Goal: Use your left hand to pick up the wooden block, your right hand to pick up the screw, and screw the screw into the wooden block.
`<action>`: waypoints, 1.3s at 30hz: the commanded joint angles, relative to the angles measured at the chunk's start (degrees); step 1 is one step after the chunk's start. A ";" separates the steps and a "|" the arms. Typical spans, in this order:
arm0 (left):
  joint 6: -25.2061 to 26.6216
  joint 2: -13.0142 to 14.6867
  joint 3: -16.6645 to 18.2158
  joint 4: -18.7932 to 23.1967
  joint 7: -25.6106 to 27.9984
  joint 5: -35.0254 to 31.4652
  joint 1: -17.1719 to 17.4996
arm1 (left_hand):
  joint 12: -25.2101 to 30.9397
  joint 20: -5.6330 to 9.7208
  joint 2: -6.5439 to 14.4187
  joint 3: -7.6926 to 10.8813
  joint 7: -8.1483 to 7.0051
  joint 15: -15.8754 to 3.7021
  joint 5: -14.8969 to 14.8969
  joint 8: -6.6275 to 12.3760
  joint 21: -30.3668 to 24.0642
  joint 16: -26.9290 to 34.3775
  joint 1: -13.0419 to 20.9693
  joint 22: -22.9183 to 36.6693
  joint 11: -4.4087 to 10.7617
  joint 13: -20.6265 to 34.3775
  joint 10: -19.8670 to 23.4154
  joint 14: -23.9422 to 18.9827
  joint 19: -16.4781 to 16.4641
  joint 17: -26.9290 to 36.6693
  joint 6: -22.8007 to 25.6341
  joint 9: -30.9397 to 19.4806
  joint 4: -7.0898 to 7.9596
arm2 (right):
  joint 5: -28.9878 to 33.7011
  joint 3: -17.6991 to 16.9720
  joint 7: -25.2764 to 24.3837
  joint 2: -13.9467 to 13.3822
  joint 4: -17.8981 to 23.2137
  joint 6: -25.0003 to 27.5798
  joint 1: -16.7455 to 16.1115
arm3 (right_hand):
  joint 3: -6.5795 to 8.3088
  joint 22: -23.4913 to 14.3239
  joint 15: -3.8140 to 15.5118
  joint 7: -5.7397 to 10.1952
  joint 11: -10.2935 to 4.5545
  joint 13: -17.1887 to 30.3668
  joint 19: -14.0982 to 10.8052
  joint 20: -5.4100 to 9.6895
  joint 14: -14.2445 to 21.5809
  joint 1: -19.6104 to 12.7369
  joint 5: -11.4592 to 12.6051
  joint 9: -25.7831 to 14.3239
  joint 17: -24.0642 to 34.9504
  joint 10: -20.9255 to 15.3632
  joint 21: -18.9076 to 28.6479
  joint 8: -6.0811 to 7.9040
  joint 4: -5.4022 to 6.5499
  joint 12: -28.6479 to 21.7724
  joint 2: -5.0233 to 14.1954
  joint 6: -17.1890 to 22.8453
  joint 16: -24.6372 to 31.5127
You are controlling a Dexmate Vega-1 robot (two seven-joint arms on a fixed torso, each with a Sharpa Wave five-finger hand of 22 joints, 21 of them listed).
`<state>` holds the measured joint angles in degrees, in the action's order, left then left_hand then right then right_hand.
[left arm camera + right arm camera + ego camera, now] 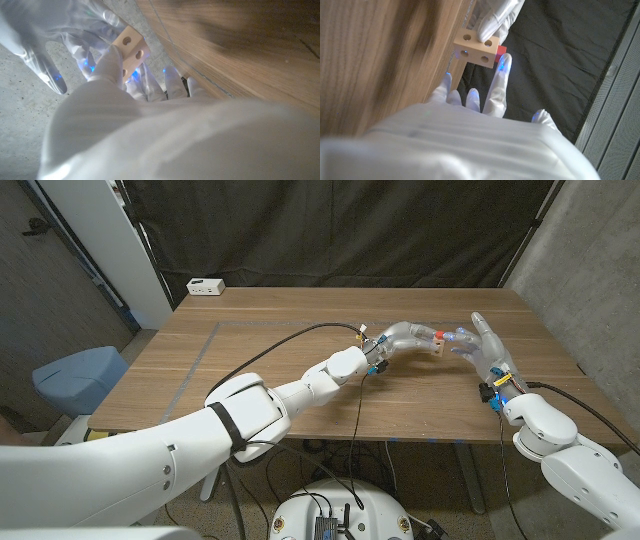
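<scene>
Head view. Left hand (405,335) stretched far over the surface (250,330), clamped on the wooden block (438,345). Block held up off the wood, on the right side. Right hand (487,352) just beside it, fingers spread and pointing left towards the block, thumb up. Tiny bit of red at the block: the screw (437,336), most likely. Too small here to tell if pinched or only touched. Small white box (205,286) at the far edge, well apart.

Left wrist view. Wooden block (129,50) squeezed between the left hand's fingers (111,59). Round holes on its faces. Right hand (30,40) close by, fingers wide apart.

Right wrist view. Wooden block (475,47) gripped from the far side by the left hand's fingertips (492,20). Red screw (501,50) peeking out right next to the block. One finger of the right hand (485,102) reaching up beside the red. Can't tell if the screw is gripped or just met by a fingertip.

Step in hand, by the look of it: turning the screw into the block. Picking up seems done for the block. Next: screw turned gently further into its hole, block kept steady.

Count: one block, one screw, one white box, two hands.
</scene>
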<state>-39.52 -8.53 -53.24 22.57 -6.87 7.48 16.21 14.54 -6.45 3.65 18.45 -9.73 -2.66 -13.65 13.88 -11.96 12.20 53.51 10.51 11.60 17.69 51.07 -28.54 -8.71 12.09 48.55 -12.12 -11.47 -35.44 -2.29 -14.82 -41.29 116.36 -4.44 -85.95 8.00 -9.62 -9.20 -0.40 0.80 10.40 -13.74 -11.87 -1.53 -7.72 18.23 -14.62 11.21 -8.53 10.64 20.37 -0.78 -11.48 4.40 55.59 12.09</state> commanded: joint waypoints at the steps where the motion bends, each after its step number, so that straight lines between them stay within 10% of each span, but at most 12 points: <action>1: 0.11 0.05 0.04 -0.12 -0.33 0.42 -0.10 | 1.39 0.41 2.28 2.96 1.87 -3.20 -0.52 0.64 -0.13 0.06 -1.41 0.15 0.09 15.36 0.53 -0.60 -0.10 0.14 5.38 -0.14 2.62 | -0.41 -0.04 1.49 -0.25 -0.07 -0.48 -0.08 | -0.16 -0.14 -0.19 0.09 -0.07 0.15 -0.53 -0.12 0.17 -0.50 0.34 -0.12 -0.03 -0.65 0.42 0.42 -0.15 -0.36 0.09 0.79 0.25; 39: -3.78 3.04 0.62 3.78 1.80 -1.19 1.66 | 1.41 0.36 2.31 2.95 1.85 -3.14 -0.49 0.61 -0.12 0.07 -1.39 0.15 0.11 15.35 0.50 -0.56 -0.09 0.14 5.32 -0.14 2.62 | 1.84 1.36 0.13 1.69 -0.90 -3.66 0.26 | -0.15 -0.14 -0.13 0.77 0.29 0.16 -1.61 0.28 0.96 -0.90 0.41 0.97 -0.08 -0.39 0.61 -1.52 -0.25 0.40 0.31 -2.35 0.16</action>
<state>-41.52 -7.39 -53.02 23.44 -5.91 7.16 16.51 14.55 -6.44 3.65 18.45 -9.73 -2.66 -13.81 13.88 -11.96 12.20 53.51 10.51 11.63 17.69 51.07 -28.54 -8.71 12.09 48.55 -12.11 -11.47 -34.91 -1.79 -13.77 -40.49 115.79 -7.05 -86.15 8.00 -9.62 -8.99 0.37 0.72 10.41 -14.58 -11.68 -1.28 -7.94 18.46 -13.63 11.21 -9.01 10.64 19.23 -0.78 -11.22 4.62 53.84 12.08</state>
